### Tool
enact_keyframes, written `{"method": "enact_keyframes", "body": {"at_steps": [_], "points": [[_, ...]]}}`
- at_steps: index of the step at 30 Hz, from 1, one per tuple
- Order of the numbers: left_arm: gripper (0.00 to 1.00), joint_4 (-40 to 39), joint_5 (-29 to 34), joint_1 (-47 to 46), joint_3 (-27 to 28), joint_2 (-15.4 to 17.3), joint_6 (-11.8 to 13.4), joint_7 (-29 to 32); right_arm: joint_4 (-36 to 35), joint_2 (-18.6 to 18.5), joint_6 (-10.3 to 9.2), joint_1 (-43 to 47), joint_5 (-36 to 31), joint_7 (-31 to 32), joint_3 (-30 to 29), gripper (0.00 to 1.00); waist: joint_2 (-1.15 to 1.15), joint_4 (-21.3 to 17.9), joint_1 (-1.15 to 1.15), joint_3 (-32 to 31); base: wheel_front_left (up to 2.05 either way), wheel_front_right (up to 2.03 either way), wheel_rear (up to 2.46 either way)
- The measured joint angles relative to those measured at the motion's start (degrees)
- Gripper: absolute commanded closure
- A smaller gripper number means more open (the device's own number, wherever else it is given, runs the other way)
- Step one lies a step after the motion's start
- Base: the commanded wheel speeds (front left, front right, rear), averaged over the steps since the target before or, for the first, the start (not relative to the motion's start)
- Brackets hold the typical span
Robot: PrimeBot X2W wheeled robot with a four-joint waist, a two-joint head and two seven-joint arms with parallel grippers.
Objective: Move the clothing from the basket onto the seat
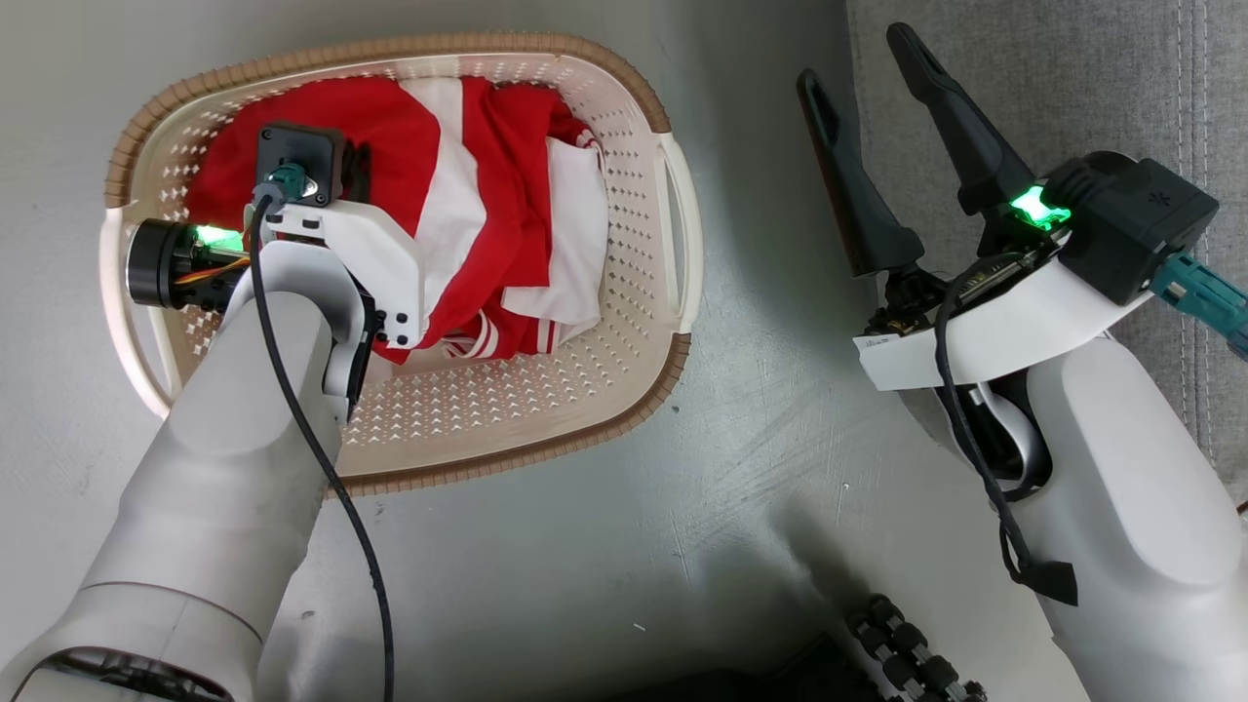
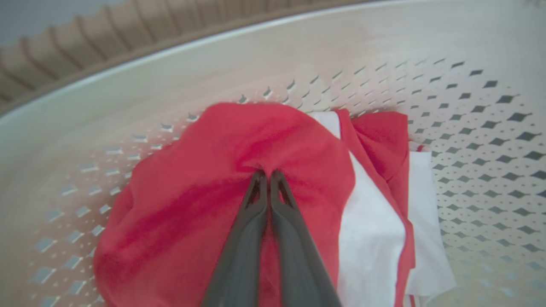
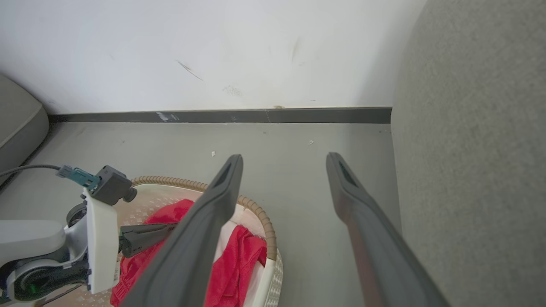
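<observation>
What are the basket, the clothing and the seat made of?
The basket looks like matte cream plastic: moulded diamond holes, with a brown woven-look rim, possibly plastic too. The clothing seems thin, soft fabric; it creases and folds. The seat appears coarse grey woven upholstery with stitched seams.

Floor (image 1: 585, 546): smooth grey, scuffed, soft glare patches. Wall (image 3: 213, 51): white, a few dark marks. Dark grey skirting strip (image 3: 256, 115) along its foot. Rounded grey cushioned piece (image 3: 17, 128) at the left edge of the right wrist view.
</observation>
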Motion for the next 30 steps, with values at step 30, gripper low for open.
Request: {"method": "enact_keyframes", "body": {"at_steps": [30], "points": [[1.00, -1.8, -5.9, 5.6, 2.2, -0.9, -5.1, -10.7, 2.6, -3.7, 0.00, 0.4, -0.9, 0.0, -3.1, 0.00, 0.00, 5.2, 0.00, -10.0, 0.00, 0.00, 0.00]]}}
